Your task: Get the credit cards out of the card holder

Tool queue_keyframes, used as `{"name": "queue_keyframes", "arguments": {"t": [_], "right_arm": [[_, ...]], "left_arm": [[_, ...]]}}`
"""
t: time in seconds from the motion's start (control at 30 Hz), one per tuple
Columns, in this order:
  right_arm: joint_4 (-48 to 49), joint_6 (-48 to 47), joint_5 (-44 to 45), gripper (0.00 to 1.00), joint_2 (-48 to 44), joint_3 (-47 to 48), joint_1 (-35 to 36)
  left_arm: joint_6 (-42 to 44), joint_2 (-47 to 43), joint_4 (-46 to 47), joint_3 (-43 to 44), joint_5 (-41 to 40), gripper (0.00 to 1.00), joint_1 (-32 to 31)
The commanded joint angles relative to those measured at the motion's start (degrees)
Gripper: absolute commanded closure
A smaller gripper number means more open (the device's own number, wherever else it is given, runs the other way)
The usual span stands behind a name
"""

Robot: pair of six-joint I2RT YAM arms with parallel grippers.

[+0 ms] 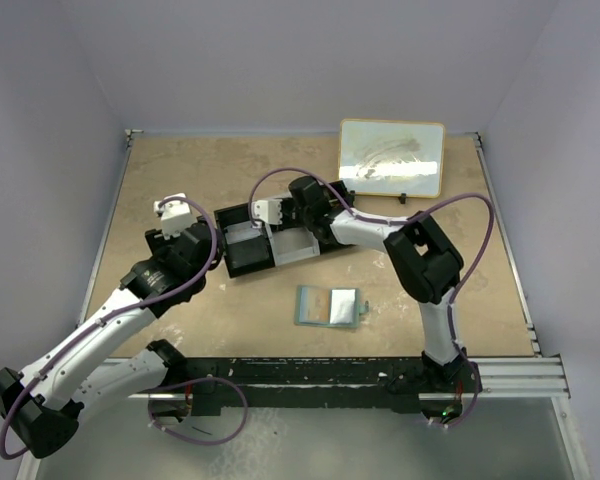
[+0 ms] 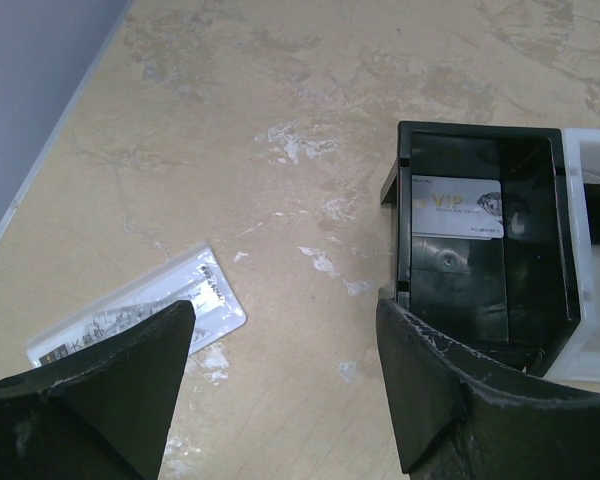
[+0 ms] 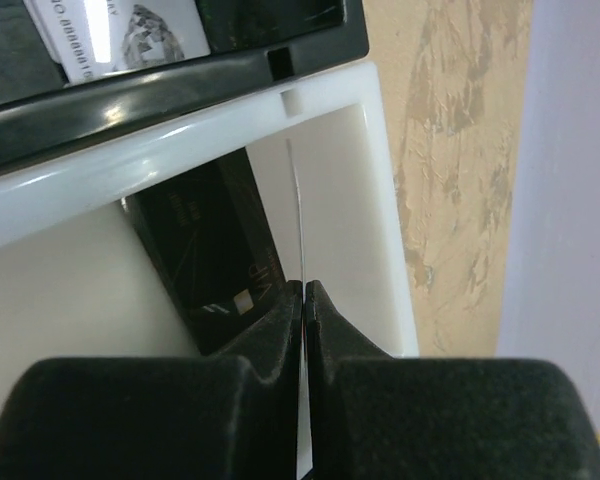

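The card holder lies open on the table, light blue inside, away from both grippers. My right gripper is shut on a thin card, seen edge-on, its colour unclear, over the white compartment of the tray. A dark card marked VIP leans in that compartment. A pale VIP card lies in the black compartment and also shows in the right wrist view. My left gripper is open and empty above bare table, left of the tray. In the top view my right gripper is over the tray and my left gripper beside it.
A long clear packet with a white label lies on the table under my left finger. A framed pale board stands at the back right. Walls close the table at left, back and right.
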Motion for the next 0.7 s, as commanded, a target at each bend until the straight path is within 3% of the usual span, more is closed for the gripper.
{"name": "queue_keyframes", "arguments": {"t": [0.0, 0.3, 0.67], "right_arm": [[0.5, -1.9, 1.7, 0.98, 1.9, 5.1, 0.0], [-2.2, -2.1, 1.4, 0.95, 4.2, 6.3, 0.2], [-4.6, 0.3, 1.8, 0.72, 4.8, 7.8, 0.5]], "left_arm": [[1.0, -1.0, 1.3, 1.1, -1.3, 0.29, 0.2], [1.0, -0.5, 1.1, 1.1, -1.5, 0.28, 0.2], [1.2, 0.6, 1.2, 1.2, -0.8, 0.28, 0.1]]}}
